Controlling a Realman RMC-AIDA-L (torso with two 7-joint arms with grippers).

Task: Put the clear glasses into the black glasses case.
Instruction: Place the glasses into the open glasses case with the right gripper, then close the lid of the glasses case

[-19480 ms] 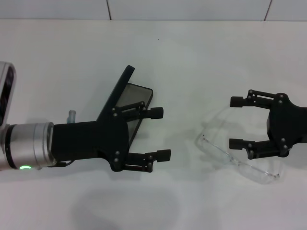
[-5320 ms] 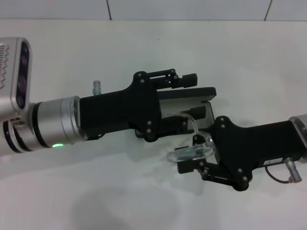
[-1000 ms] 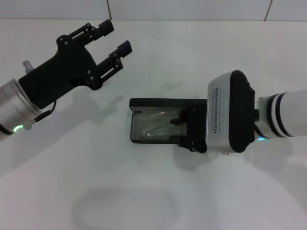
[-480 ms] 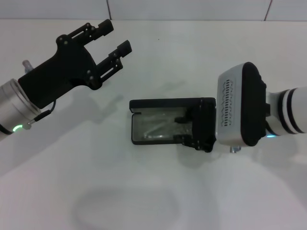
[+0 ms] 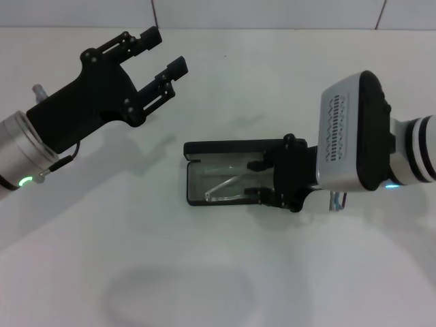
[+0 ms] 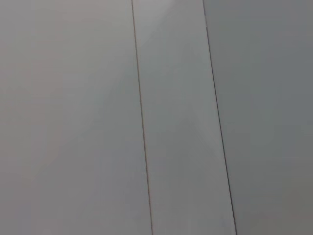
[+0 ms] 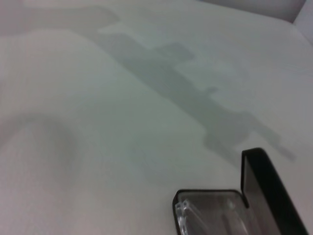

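Observation:
The black glasses case lies open in the middle of the table, its lid standing along the far side. The clear glasses are held over the grey lining. My right gripper hovers at the case's right end, part closed, its fingers over the tray and gripping the glasses. My left gripper is raised at the far left, open and holding nothing. The right wrist view catches the case and the glasses. The left wrist view shows only pale panels.
The white table spreads on all sides of the case. A tiled wall runs along the far edge. Arm shadows fall on the table in the right wrist view.
My right arm has moved down and to the left, over the case. The glasses have gone from the table into my right gripper. The left arm has risen and moved aside.

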